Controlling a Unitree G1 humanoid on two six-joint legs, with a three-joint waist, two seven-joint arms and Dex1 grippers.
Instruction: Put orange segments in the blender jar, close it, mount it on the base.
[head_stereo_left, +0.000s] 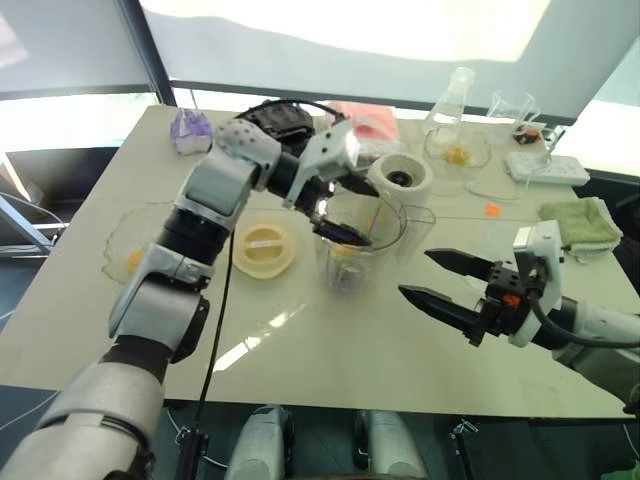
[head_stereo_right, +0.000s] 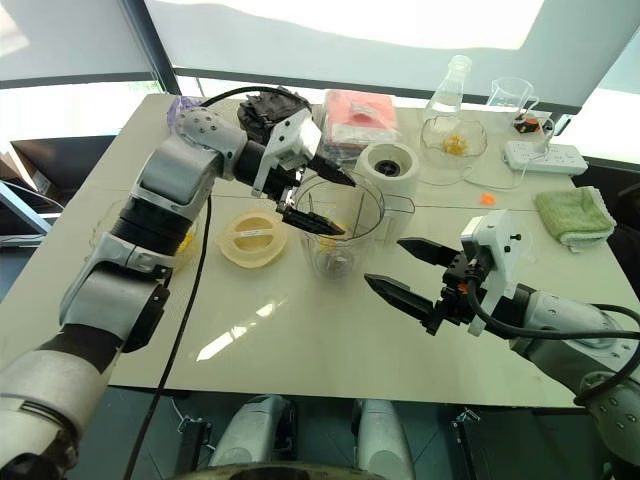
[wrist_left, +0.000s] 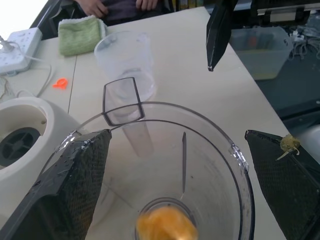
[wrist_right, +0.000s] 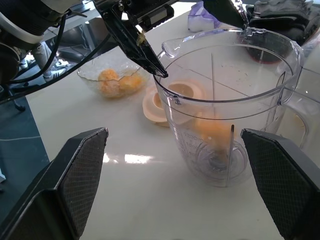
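The clear blender jar (head_stereo_left: 375, 232) stands upright mid-table, uncapped, with one orange segment (wrist_left: 165, 225) still dropping inside it. My left gripper (head_stereo_left: 350, 210) hangs open over the jar's mouth, one finger on each side of the rim, holding nothing; a scrap of pulp (wrist_left: 289, 144) clings to one finger. More orange segments (wrist_right: 114, 81) sit in a glass bowl (head_stereo_left: 128, 232) at the left. The cream base (head_stereo_left: 400, 178) stands just behind the jar. In front of the jar and to its right, my right gripper (head_stereo_left: 415, 273) is open and empty, pointing toward it.
A flat cream lid (head_stereo_left: 264, 248) lies left of the jar, and a clear cup (wrist_left: 125, 60) stands on its right. Along the back are a flask (head_stereo_left: 452, 100), a glass bowl (head_stereo_left: 457, 150), a power strip (head_stereo_left: 545, 168) and a green cloth (head_stereo_left: 580, 222).
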